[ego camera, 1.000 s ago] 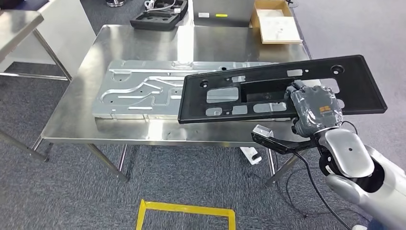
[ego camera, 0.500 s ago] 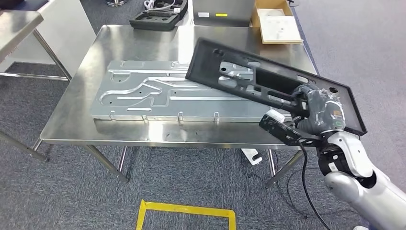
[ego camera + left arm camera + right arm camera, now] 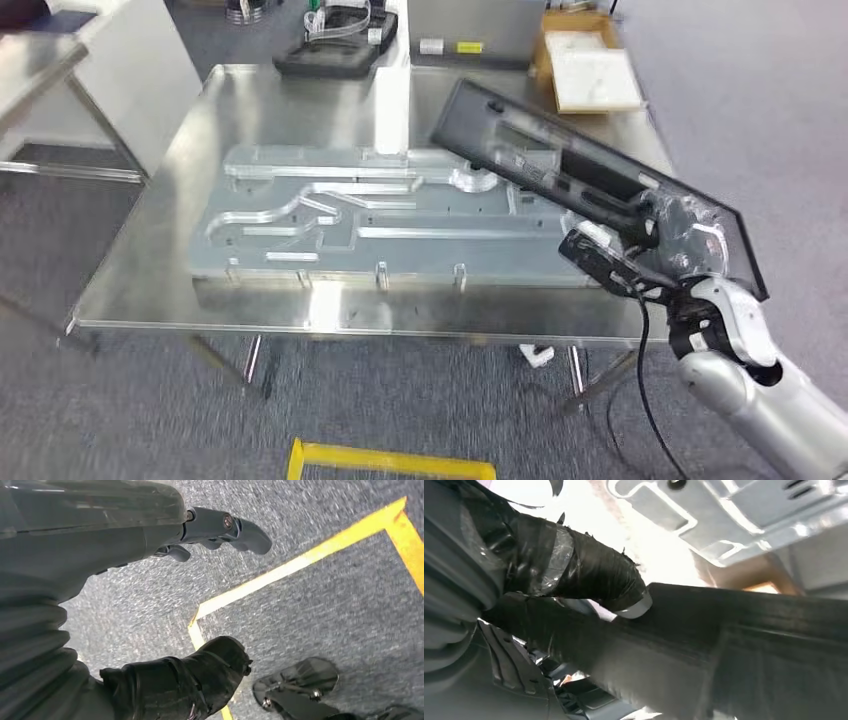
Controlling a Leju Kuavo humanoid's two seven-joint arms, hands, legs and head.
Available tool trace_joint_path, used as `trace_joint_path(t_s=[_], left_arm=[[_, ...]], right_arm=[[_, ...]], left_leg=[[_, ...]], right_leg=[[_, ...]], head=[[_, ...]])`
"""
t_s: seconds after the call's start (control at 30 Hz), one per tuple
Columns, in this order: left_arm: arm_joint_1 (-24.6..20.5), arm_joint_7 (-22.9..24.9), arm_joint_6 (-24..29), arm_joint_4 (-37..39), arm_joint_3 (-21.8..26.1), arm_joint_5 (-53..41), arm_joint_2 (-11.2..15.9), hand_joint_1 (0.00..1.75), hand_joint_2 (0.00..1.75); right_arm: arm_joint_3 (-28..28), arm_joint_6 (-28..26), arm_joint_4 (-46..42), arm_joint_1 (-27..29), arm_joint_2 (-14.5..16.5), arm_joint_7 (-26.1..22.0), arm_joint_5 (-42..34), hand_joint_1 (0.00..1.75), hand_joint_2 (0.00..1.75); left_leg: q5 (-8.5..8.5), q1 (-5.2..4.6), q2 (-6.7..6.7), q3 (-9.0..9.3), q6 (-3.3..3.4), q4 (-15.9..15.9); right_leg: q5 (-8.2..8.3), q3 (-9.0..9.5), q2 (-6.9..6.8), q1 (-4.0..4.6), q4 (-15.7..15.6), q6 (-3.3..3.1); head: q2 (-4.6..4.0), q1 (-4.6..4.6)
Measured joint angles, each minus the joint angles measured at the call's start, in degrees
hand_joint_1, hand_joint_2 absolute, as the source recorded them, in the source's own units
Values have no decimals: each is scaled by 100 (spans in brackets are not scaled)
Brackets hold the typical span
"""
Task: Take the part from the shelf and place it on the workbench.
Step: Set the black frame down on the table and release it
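Right robot hand (image 3: 680,235) gripping the long black panel (image 3: 560,170) near one end, tilted above the desk (image 3: 180,250) and the grey metal plate (image 3: 380,215). Left robot hand (image 3: 150,555) hanging over carpet, fingers apart, holding nothing.

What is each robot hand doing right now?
Left robot hand: holds nothing, hanging over the floor.
Right robot hand: grips the black part, tilted above the workbench.

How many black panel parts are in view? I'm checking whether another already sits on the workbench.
1. The black panel is gripped by the right hand, tilted above the workbench's right side, over the large silver metal plate. More could lie outside these views.
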Motion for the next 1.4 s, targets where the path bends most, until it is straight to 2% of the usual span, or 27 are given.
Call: trace_joint_path(t_s=[0.07,0.13,0.2,0.23,0.3,0.33,0.37,0.43,0.47,0.5,0.57,0.63,0.67,0.7,0.77,0.8,0.83,0.9,0.93,0.97,1.13,1.2,1.27,1.3,1.33,1.37,1.4], left_arm=[[-7,-3,0,0,1,-1,1,0,175],[-15,-9,-1,0,1,-6,1,0,175],[-33,-13,-1,0,1,-8,0,0,175],[-34,-14,-1,0,1,-8,0,0,175],[-3,-14,-1,0,1,-9,0,0,175],[14,-14,-2,0,1,-10,0,0,175],[28,-13,-1,0,1,-10,1,0,175],[42,12,23,12,2,6,22,0,175],[48,33,48,19,2,17,36,0,175],[46,51,79,26,3,33,48,0,175],[20,52,90,25,5,80,49,0,175],[-5,-9,-4,19,13,159,44,0,175],[-12,-58,-80,16,21,199,44,0,175],[-11,-103,-153,15,28,231,47,0,175],[-13,-172,-244,15,38,275,53,0,175],[-11,-188,-256,15,41,296,54,0,131],[-6,-202,-258,15,47,328,55,0,87],[6,-228,-238,15,78,408,56,0,0],[8,-240,-197,17,103,446,60,0,0],[8,-249,-137,19,128,474,62,0,0],[5,-221,289,20,196,508,56,0,0],[3,-156,426,20,205,479,55,0,0],[6,-69,545,20,215,428,54,0,0],[12,-18,602,20,219,404,51,0,0],[20,29,650,20,221,385,47,0,44],[25,73,693,20,222,370,43,0,87],[25,115,736,20,222,360,41,0,131]], right_arm=[[-19,-2,16,24,3,-4,-1,175,175],[-33,3,28,23,3,-8,2,175,175],[-39,25,38,11,5,-9,3,175,175],[-37,41,47,11,7,-9,3,175,175],[-32,76,68,22,10,-7,5,175,175],[-29,93,77,26,10,-5,10,175,175],[-27,116,84,26,11,0,19,175,175],[-3,189,115,6,20,35,53,175,175],[14,240,136,-8,25,59,78,175,175],[33,295,157,-12,32,84,106,175,175],[57,464,175,-4,34,115,157,175,175],[67,773,185,2,25,127,201,175,175],[68,967,196,-12,19,130,216,131,131],[74,1161,219,-20,18,133,219,87,87],[109,1445,301,-5,23,137,173,0,0],[137,1517,350,23,28,138,134,0,0],[173,1542,406,49,33,138,90,0,0],[237,1527,499,68,42,139,24,0,0],[266,1506,543,56,46,140,-2,0,0],[285,1486,574,45,51,140,-20,0,0],[337,1453,628,78,63,141,-32,0,0],[341,1452,626,77,64,141,-11,0,0],[343,1447,623,86,68,141,9,0,0],[345,1432,622,92,74,141,15,0,0],[347,1402,621,98,81,141,12,0,0],[349,1358,615,100,89,141,-1,0,0],[350,1303,602,99,96,141,-21,0,0]], left_leg=[[2,-9,10,38,-62,43],[59,-9,12,-124,-103,453],[-56,5,14,-603,-133,1171],[-215,7,14,-869,-147,1469],[-488,6,14,-1237,-156,1650],[-471,-3,13,-1315,-134,1503],[-267,-18,11,-1339,-86,1224],[593,-95,-1,-1351,69,559],[936,-138,-5,-1338,124,342],[1130,-179,-10,-1326,160,237],[1080,-210,-11,-1242,180,179],[1043,-180,-11,-1108,213,50],[1025,-147,-7,-1025,227,-20],[998,-123,-6,-960,234,-62],[914,-74,-10,-859,220,-90],[861,-46,-19,-811,193,-80],[801,-14,-31,-761,160,-59],[663,49,-52,-677,68,31],[587,62,-62,-659,13,102],[526,69,-71,-658,-38,157],[380,87,-55,-664,-189,247],[118,90,-17,-859,-226,704],[-212,87,1,-1257,-237,1471],[-279,85,3,-1407,-227,1733],[-237,78,3,-1460,-204,1797],[-96,66,3,-1404,-166,1644],[115,43,3,-1247,-108,1299]], right_leg=[[-52,90,11,0,-34,-100],[-152,246,9,-11,-57,-180],[-286,410,5,-2,-70,-232],[-359,492,6,9,-70,-246],[-522,693,16,38,-70,-260],[-612,813,22,59,-70,-263],[-700,941,23,81,-70,-265],[-870,1116,37,104,-60,-256],[-937,1163,46,97,-48,-233],[-992,1171,58,76,-52,-199],[-1070,1228,63,43,-97,-118],[-1162,1247,59,28,-44,-60],[-1249,1141,57,24,165,-30],[-1347,922,51,3,509,5],[-1463,319,45,-58,1300,90],[-1379,95,42,-97,1484,134],[-1178,-28,39,-137,1449,180],[-584,33,25,-213,811,268],[-380,119,21,-226,472,296],[-272,189,23,-228,245,274],[-318,268,38,-181,136,-4],[-331,305,36,-180,114,-68],[-341,314,29,-152,113,-101],[-344,315,27,-131,115,-111],[-345,319,27,-110,117,-118],[-347,325,30,-89,117,-123],[-349,335,34,-72,117,-126]], head=[[0,-2],[0,-17],[0,-31],[0,-32],[0,-32],[0,-33],[0,-32],[0,-9],[0,12],[0,18],[0,7],[0,13],[0,27],[0,45],[0,58],[0,58],[0,61],[0,64],[0,73],[0,77],[0,56],[0,41],[0,36],[0,36],[0,37],[0,36],[0,38]])
